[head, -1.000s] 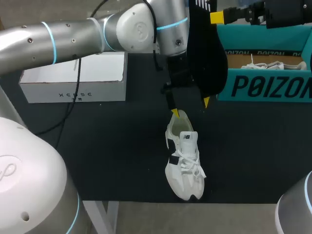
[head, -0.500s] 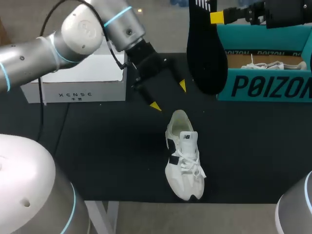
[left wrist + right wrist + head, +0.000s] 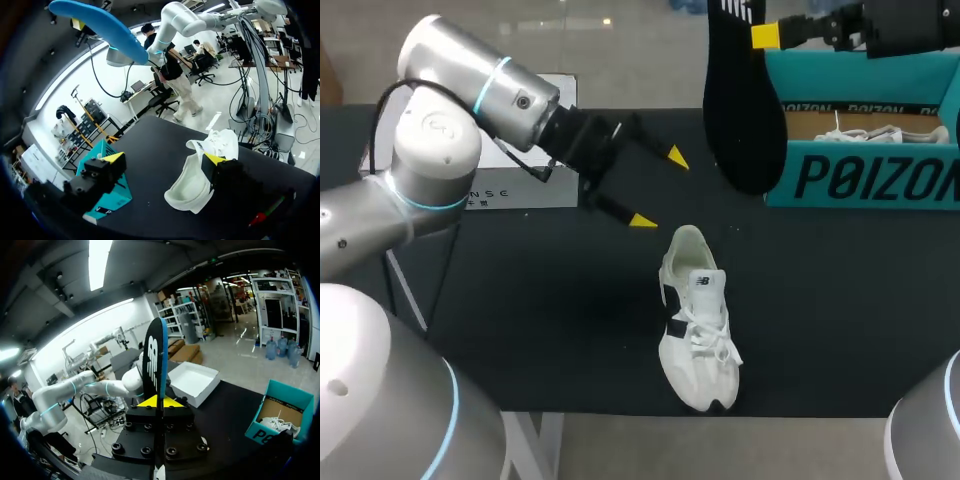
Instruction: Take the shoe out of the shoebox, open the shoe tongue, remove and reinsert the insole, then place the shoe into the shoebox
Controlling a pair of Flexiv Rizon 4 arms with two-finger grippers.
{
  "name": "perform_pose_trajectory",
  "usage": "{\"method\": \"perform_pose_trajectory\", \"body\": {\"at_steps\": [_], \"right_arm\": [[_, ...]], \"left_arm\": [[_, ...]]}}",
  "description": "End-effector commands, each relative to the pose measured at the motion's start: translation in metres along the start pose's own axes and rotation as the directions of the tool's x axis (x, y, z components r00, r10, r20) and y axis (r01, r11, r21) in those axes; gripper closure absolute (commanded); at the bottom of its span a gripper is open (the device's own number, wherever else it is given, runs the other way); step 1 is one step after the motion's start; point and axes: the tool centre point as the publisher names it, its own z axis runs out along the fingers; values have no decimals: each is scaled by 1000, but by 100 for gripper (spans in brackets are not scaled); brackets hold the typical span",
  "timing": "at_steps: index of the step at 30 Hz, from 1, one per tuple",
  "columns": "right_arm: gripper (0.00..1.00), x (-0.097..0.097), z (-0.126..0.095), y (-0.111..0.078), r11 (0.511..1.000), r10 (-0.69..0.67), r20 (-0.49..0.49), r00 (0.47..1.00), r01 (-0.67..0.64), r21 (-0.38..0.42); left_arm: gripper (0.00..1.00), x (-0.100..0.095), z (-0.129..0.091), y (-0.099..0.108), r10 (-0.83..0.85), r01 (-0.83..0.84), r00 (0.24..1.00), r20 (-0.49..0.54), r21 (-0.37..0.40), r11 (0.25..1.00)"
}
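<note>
A white sneaker [image 3: 697, 320] lies on the black table, toe toward the front edge, heel toward the boxes. My left gripper [image 3: 658, 189] hovers open just left of and behind its heel, nothing between the fingers. In the left wrist view the sneaker [image 3: 200, 172] lies ahead of the open left gripper [image 3: 165, 158], near one finger. High at the back, my right gripper [image 3: 770, 35] is shut on the black insole [image 3: 745, 100], which hangs toe down. The right wrist view shows the insole [image 3: 155, 360] edge-on between the closed right gripper [image 3: 156, 401].
The teal shoebox [image 3: 860, 175] stands at the back right with a second white shoe [image 3: 865, 132] inside. A white box [image 3: 510, 192] sits at the back left, partly behind my left arm. The insole hangs close to the teal box's left wall.
My left arm has swung away from the sneaker's heel, back and to the left, its gripper staying open. The right arm and the insole have not moved.
</note>
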Motion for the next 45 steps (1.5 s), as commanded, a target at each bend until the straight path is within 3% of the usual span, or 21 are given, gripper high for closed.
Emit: {"method": "perform_pose_trajectory", "body": {"at_steps": [1,8,10,22,35,45], "right_arm": [[100,0,3,1,1000,2,3,1000,-2,1],[100,0,3,1,1000,2,3,1000,-2,1],[100,0,3,1,1000,2,3,1000,-2,1],[100,0,3,1,1000,2,3,1000,-2,1],[100,0,3,1,1000,2,3,1000,-2,1],[100,0,3,1,1000,2,3,1000,-2,1]], "left_arm": [[0,-3,2,-3,-40,-59,749,662,127,990],[0,-16,0,-17,112,-223,751,651,90,971],[0,-19,-1,-18,165,-256,744,647,49,965],[0,-33,-13,-14,260,-351,729,634,21,936],[0,-57,-2,-23,456,-463,714,531,-130,877],[0,-65,-5,-20,465,-450,738,489,-157,879]]}}
